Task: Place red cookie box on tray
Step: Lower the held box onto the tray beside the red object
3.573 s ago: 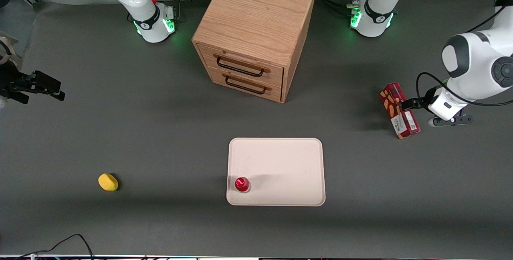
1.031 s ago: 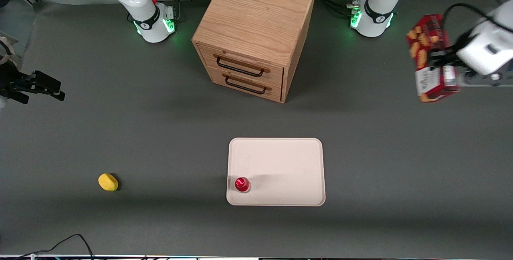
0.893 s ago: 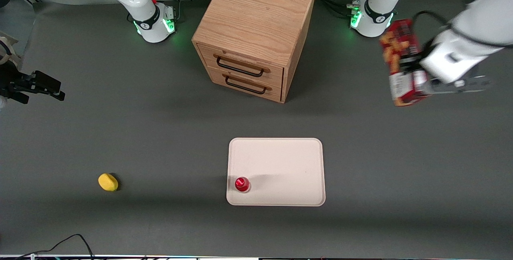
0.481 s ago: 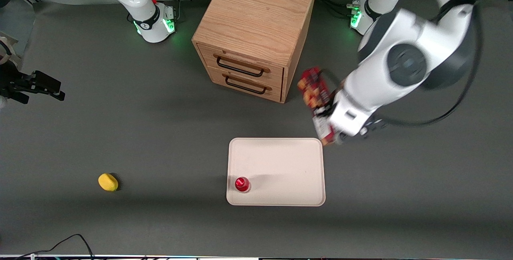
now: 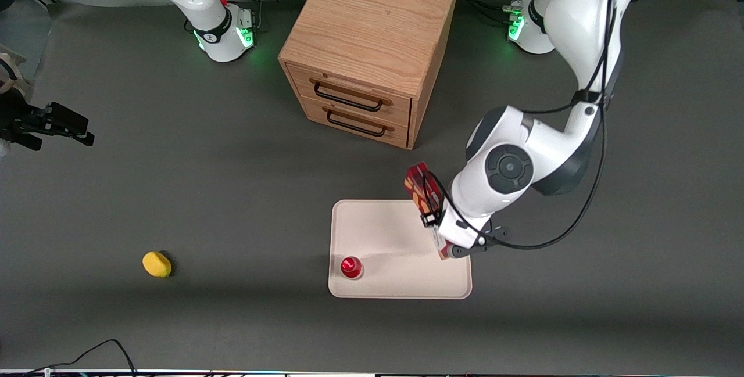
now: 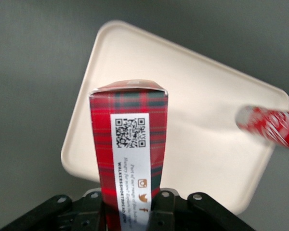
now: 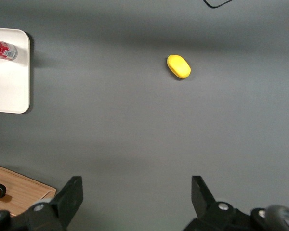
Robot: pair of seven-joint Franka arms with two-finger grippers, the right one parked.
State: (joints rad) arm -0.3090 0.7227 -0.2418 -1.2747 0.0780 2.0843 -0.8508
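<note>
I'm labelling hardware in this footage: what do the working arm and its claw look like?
The working arm has glossy white shells with dark grey joint caps and a loose black cable along it. Its base glows green. The claw, above the tray, is black with round bolt holes.

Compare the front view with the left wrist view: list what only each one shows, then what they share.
Of the two, only the front view shows the wooden cabinet and the yellow item. Only the left wrist view shows the QR-code label on the red cookie box. Both show the claw shut on the box above the tray, and the red-capped item on it.
</note>
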